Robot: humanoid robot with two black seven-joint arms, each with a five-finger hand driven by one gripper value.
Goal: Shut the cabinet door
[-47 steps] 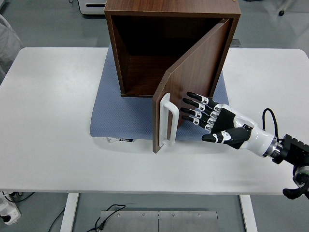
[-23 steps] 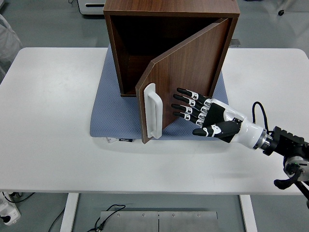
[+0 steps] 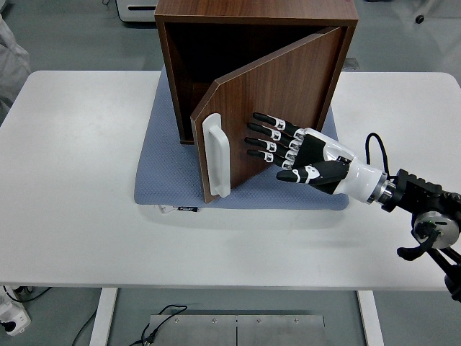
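A dark brown wooden cabinet (image 3: 256,14) stands toward the far side of the white bench (image 3: 79,216), resting on a grey-blue mat (image 3: 169,180) that spreads out in front of it. Its cabinet door (image 3: 270,108) is hinged on the right side and stands partly open, swung out at an angle so that its free left edge points toward the near side of the bench, with the dark, hollow inside of the cabinet showing behind it on the left. A white handle (image 3: 216,155) runs upright along that free edge. The right hand (image 3: 292,148) reaches in from the right edge, its black-and-white fingers (image 3: 265,134) stretched out flat and spread, grasping nothing; the fingertips lie against the outer face of the door, just right of the handle, though whether all of them actually touch the wood is hard to say from this angle. The thumb is tucked below the palm.
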